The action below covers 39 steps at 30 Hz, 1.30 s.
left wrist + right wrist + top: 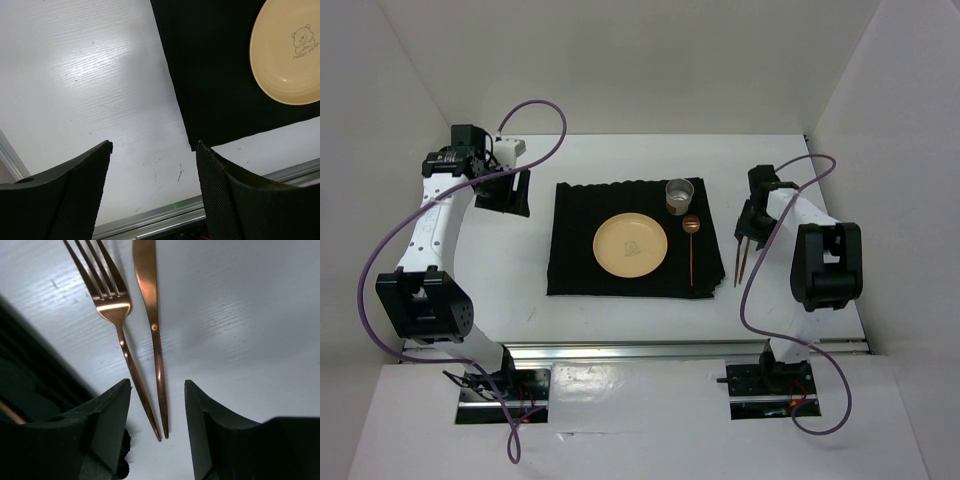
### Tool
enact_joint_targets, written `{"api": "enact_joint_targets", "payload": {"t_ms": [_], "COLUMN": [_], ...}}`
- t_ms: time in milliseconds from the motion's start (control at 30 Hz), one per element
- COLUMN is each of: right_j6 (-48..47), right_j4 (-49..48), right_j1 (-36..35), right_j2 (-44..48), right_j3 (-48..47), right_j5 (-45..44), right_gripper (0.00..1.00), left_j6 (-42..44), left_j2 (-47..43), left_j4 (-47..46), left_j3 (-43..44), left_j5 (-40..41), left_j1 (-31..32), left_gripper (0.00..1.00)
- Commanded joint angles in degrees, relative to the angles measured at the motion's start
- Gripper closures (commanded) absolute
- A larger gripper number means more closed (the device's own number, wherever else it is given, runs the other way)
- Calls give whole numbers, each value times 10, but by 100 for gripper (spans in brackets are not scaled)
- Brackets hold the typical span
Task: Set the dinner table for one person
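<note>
Right claw [157, 386] hangs open, its jaws straddling the handle ends of the fork [113, 307] and knife [145, 285]. Both are slim, glossy copper-toned metal, flat on the white counter [620, 155] that spans mid-frame, just right of the ribbed black mat [578, 262]. I judge that placing the cutlery is the step in hand. Next I must pinch one thin handle cleanly. Left claw [154, 146] gapes empty.

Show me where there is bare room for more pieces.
Free: the mat left of the plate; the dinner table left of the mat, under the open left gripper; the strip between mat and near rail. Crowded: right of the plate, with cup, spoon, fork, knife and the right gripper.
</note>
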State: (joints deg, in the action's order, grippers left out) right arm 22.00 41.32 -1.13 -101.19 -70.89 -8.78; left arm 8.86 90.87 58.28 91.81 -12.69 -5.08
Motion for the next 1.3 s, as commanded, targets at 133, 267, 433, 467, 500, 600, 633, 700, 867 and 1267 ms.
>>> {"api": "enact_joint_targets", "payload": {"t_ms": [133,267,433,467,500,600,633,700,867,1267], "right_j6": [7,7,12,17,17,17,12,12,34,59], "right_j4": [-27,-48,-54,-54,-61,-61,-61,-61,-43,46], "right_j1": [4,4,4,4,4,4,4,4,4,-166], "right_j2": [-25,-39,-67,-67,-67,-60,-60,-67,-28,71], "right_j3": [21,43,69,69,74,80,80,80,80,-22], "right_j5": [-9,3,-23,-23,-23,-23,-23,-18,-117,-157], "right_gripper": [50,51,54,56,56,66,74,100,100,100], "left_j6": [6,6,6,6,6,6,6,6,6,6], "left_j2": [-26,-26,-26,-26,-26,-26,-26,-26,-26,-26], "left_j4": [-5,-5,-5,-5,-5,-5,-5,-5,-5,-5], "left_j3": [0,0,0,0,0,0,0,0,0,7], "left_j5": [-8,-8,-8,-8,-8,-8,-8,-8,-8,3], "left_j1": [-3,-3,-3,-3,-3,-3,-3,-3,-8,-8], "left_gripper": [24,24,24,24,24,24,24,24,24,24]}}
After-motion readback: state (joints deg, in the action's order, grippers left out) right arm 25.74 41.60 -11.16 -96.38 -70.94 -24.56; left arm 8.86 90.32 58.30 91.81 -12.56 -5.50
